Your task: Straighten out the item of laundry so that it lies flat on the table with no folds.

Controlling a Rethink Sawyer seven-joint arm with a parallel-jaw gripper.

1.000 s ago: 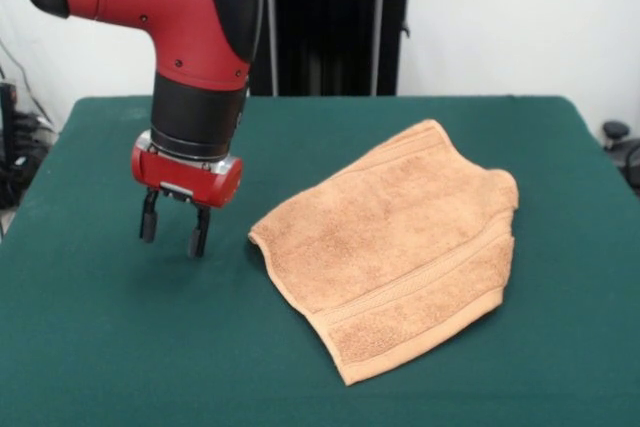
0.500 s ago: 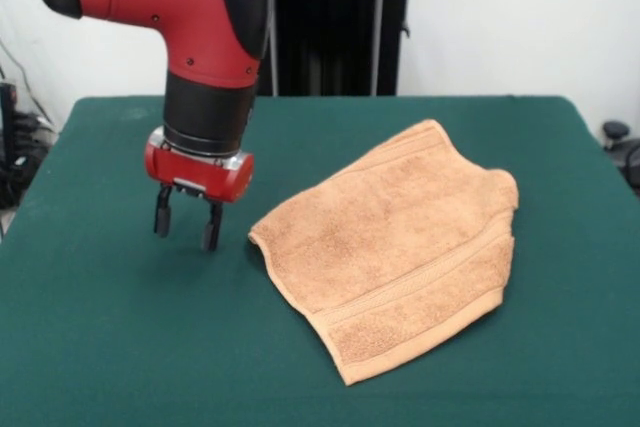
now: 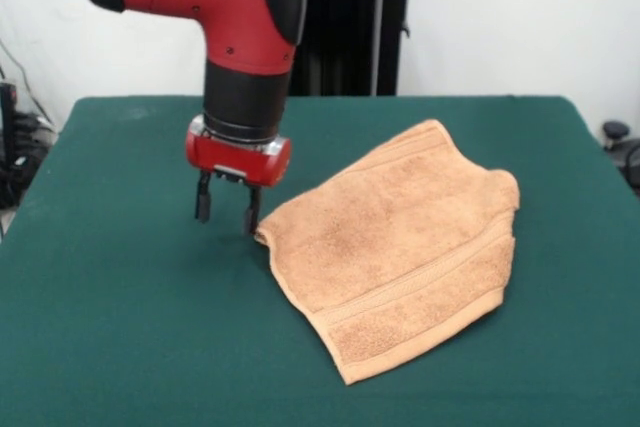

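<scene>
Front view: tool (image 3: 227, 211) open, empty, left of centre beside towel (image 3: 395, 242) corner on bench (image 3: 120, 327), probably lining up a grab.

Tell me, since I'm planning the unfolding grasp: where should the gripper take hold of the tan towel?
Probably the towel's left corner, from above. That corner points at the open gripper, which hovers right beside it. The cloth looks folded under at its right side, so pinching the left corner and pulling it out over the bare green table should open the fold.
</scene>
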